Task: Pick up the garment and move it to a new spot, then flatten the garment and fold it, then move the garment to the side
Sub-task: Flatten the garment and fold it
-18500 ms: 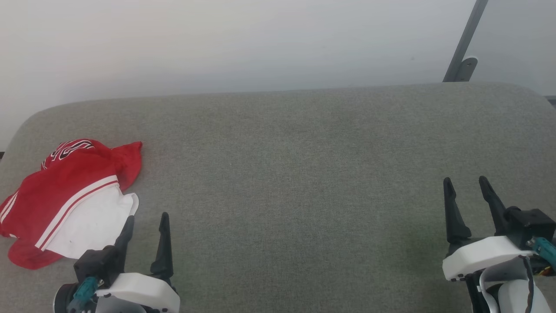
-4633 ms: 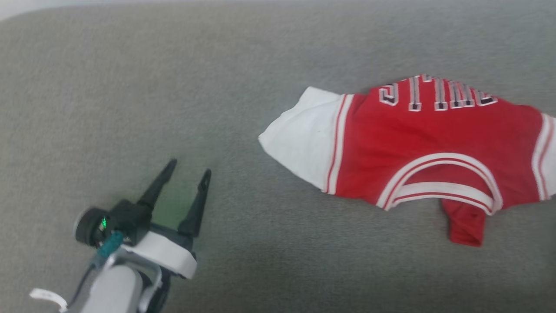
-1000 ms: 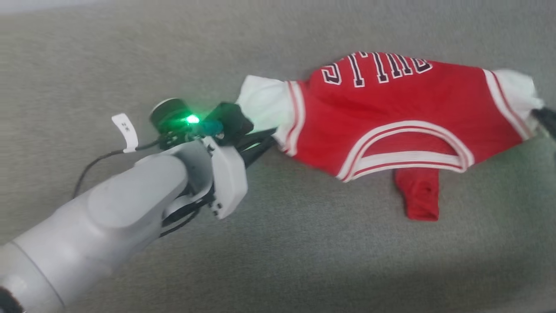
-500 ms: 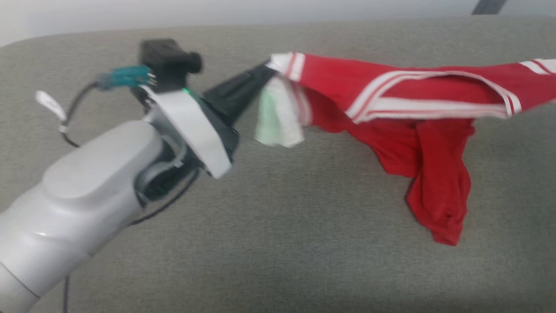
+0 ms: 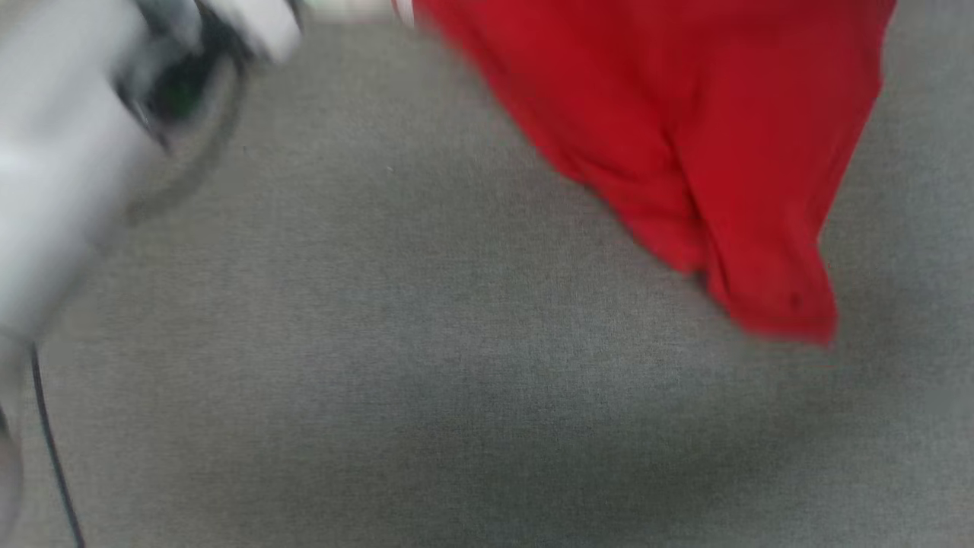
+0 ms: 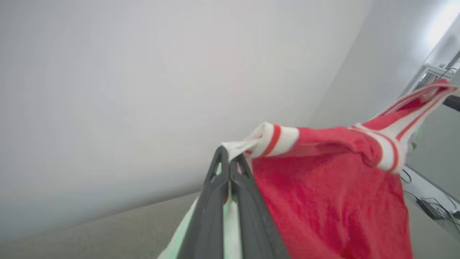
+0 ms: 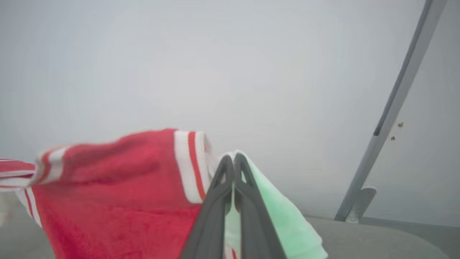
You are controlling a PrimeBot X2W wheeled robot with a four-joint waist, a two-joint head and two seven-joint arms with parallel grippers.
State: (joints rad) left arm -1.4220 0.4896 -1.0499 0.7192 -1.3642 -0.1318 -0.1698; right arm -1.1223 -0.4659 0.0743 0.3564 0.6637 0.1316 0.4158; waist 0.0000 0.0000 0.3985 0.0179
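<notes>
One red, white-trimmed garment [image 5: 685,114] hangs stretched, blurred.

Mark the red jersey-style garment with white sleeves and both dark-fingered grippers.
red jersey-style garment with white sleeves [image 5: 685,137], head view, hanging red body cloth.
left gripper [image 6: 229,159], left wrist view, midway between its shut fingertips.
right gripper [image 7: 233,160], right wrist view, midway between its shut fingertips.

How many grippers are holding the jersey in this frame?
2. The left gripper is shut on one sleeve of the garment; the right gripper is shut on the opposite sleeve.
</notes>
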